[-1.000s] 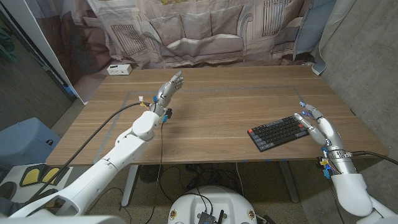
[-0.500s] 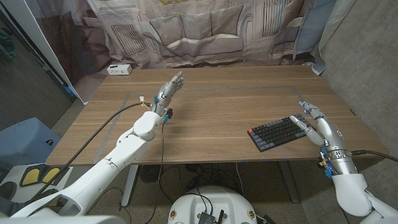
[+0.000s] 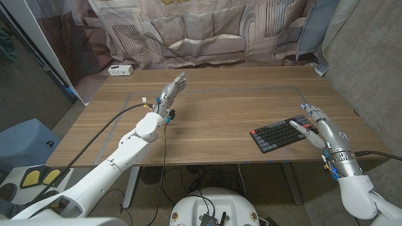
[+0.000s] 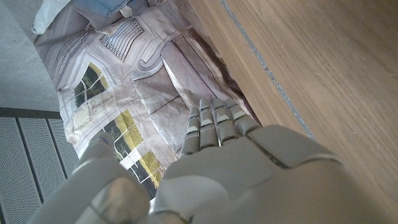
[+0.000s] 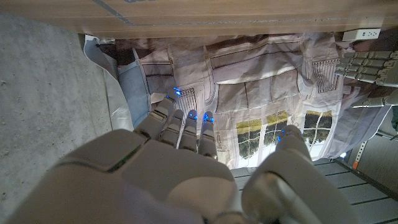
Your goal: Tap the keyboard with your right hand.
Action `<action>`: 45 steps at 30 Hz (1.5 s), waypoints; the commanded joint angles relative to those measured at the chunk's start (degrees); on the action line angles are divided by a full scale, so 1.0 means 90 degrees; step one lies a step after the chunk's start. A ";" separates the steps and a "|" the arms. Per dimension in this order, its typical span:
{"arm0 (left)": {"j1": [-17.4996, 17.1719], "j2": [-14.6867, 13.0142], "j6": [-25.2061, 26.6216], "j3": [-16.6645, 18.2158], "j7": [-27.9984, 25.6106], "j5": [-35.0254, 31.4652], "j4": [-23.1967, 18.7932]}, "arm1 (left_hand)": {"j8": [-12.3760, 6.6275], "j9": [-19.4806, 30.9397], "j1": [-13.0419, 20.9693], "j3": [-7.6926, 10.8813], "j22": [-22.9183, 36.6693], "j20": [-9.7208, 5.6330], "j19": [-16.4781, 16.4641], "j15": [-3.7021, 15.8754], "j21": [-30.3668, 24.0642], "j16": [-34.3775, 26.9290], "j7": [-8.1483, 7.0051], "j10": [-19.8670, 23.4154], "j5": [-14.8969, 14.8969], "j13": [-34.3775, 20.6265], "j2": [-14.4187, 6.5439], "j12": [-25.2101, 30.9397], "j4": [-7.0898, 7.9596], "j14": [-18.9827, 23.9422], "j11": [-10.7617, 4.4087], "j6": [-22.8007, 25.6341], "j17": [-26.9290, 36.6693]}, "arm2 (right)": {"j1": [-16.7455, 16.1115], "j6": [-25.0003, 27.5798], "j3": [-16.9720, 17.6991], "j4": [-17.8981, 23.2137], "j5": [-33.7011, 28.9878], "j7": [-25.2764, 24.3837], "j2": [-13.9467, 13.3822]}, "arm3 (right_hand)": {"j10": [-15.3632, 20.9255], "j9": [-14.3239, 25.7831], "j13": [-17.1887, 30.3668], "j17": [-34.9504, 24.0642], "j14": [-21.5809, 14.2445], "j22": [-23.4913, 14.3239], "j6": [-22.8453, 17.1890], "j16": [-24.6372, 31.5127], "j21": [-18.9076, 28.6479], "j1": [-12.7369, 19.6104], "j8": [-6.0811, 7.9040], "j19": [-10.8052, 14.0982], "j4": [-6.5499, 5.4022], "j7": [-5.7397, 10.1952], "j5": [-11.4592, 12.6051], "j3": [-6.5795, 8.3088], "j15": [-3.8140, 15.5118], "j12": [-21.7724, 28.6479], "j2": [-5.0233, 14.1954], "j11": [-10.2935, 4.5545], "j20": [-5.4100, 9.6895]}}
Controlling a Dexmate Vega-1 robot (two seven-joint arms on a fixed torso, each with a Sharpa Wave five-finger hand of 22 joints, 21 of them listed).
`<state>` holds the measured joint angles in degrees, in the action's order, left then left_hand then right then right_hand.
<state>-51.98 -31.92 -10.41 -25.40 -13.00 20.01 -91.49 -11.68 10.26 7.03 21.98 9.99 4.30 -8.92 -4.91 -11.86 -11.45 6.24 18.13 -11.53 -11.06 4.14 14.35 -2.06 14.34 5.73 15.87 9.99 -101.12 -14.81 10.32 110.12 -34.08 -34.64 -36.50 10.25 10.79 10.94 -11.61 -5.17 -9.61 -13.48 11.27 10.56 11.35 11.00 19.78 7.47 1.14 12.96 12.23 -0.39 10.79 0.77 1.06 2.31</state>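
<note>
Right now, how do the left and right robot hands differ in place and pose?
The left robot hand is raised over the bare wooden table near its far left part, fingers stretched toward the backdrop; the right robot hand sits at the right end of the black rectangular keyboard, only its thumb over it, the other fingers pointing past it. Both are grey and hold nothing.

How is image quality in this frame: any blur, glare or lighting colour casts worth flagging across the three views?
Head view: sharp and evenly lit, keyboard and right hand clear, no glare on the table. Left wrist view: the left hand up close is soft, the backdrop crisper. Right wrist view: the hand looks soft, with blue glints on its fingers.
</note>
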 commanded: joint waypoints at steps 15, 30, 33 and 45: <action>-0.0015 -0.0031 0.0051 0.0018 0.0051 0.0065 -0.0003 | 0.0029 0.0013 0.0061 0.0018 0.0018 -0.0006 -0.0051 -0.0005 0.0027 0.0028 0.0016 0.0073 0.0028 -0.0013 -0.0071 -0.0034 -0.0056 0.0069 0.0007 0.0092 0.0029 | -0.0386 0.1541 0.0102 0.0989 0.0095 0.1004 -0.0416 | -0.0879 0.0009 0.0017 -0.0052 0.0968 -0.0045 -0.0669 -0.0100 -0.0081 -0.0267 0.0125 -0.1096 -0.0097 0.0384 0.0009 -0.0111 -0.0492 -0.0063 -0.0033 -0.0040 -0.0622; 0.0081 0.0032 0.0071 -0.0046 0.0072 0.0052 0.0128 | 0.0034 0.0013 0.0067 0.0016 0.0018 0.0000 -0.0055 -0.0005 0.0034 0.0036 0.0010 0.0093 0.0032 -0.0014 -0.0086 -0.0047 -0.0068 0.0074 0.0002 0.0112 0.0030 | -0.0389 0.2006 0.0289 0.1320 0.0390 0.1813 -0.0556 | -0.1645 0.0006 0.0029 -0.0061 0.1870 -0.0057 -0.0896 -0.0092 -0.0122 -0.0437 0.0039 -0.2506 -0.0127 0.0552 -0.0043 -0.0170 -0.0847 -0.0051 -0.0022 0.0025 -0.1600; 0.0097 0.0054 0.0063 -0.0061 0.0064 0.0041 0.0150 | 0.0035 0.0013 0.0068 0.0016 0.0019 0.0003 -0.0052 -0.0012 0.0037 0.0038 0.0010 0.0086 0.0033 -0.0014 -0.0089 -0.0054 -0.0071 0.0073 0.0009 0.0116 0.0030 | -0.0388 0.2051 0.0315 0.1341 0.0378 0.1926 -0.0604 | -0.1821 0.0008 0.0030 -0.0067 0.2069 -0.0065 -0.0910 -0.0099 -0.0108 -0.0476 0.0034 -0.2764 -0.0142 0.0541 -0.0053 -0.0178 -0.0811 -0.0059 -0.0007 0.0062 -0.1602; 0.0130 0.0074 0.0077 -0.0101 0.0018 -0.0032 0.0163 | 0.0037 0.0013 0.0072 0.0015 0.0019 -0.0014 -0.0051 -0.0009 0.0043 0.0040 0.0019 0.0097 0.0035 -0.0015 -0.0099 -0.0065 -0.0081 0.0082 0.0002 0.0134 0.0030 | -0.0348 0.2519 0.0319 0.1497 0.0286 0.2464 -0.0758 | -0.2490 0.0014 0.0040 -0.0113 0.2723 -0.0089 -0.0936 -0.0095 -0.0084 -0.0652 0.0017 -0.3640 -0.0223 0.0524 -0.0096 -0.0206 -0.0628 -0.0074 0.0071 0.0143 -0.1435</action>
<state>-51.12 -31.44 -9.79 -26.00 -12.51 20.24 -90.28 -11.44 10.26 7.41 21.93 9.99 4.30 -8.92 -5.11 -11.54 -11.23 6.44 18.74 -11.22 -11.05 3.76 13.90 -2.48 14.54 5.73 16.49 9.99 -104.56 4.35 13.12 122.34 -30.93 -16.63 -42.13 -9.75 10.81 11.07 -12.41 9.95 -10.29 -21.81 10.36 9.69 6.17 11.25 -9.87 5.65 6.15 12.24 10.40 -6.72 10.36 1.53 2.05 -11.06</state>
